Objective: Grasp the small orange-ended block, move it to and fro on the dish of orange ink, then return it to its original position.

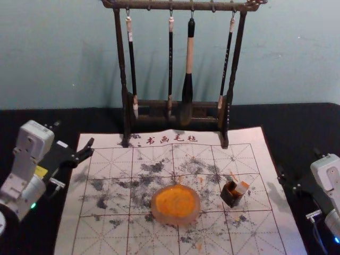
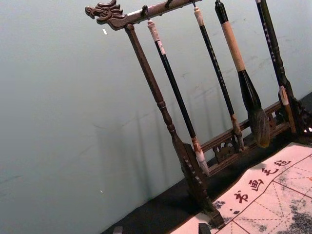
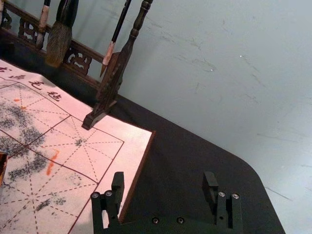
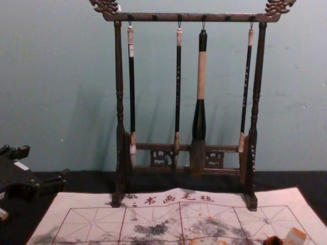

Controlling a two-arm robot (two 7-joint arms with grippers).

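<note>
The small pale block with an orange end (image 1: 241, 187) leans tilted in a small dark square holder (image 1: 230, 196), right of the round dish of orange ink (image 1: 176, 204). In the chest view the block (image 4: 295, 237) stands at the lower right beside the holder (image 4: 273, 240). My left gripper (image 1: 74, 134) is open over the mat's back left corner, away from the dish; its tips (image 2: 161, 229) are apart in the left wrist view. My right gripper (image 1: 300, 165) stands open and empty beyond the mat's right edge, right of the block; its spread fingers show in its wrist view (image 3: 164, 181).
A dark wooden rack (image 1: 231, 85) with several hanging brushes (image 1: 189, 69) stands across the back edge of the gridded, ink-stained mat (image 1: 101, 234). The mat lies on a black tabletop (image 1: 297, 119), with a pale wall behind.
</note>
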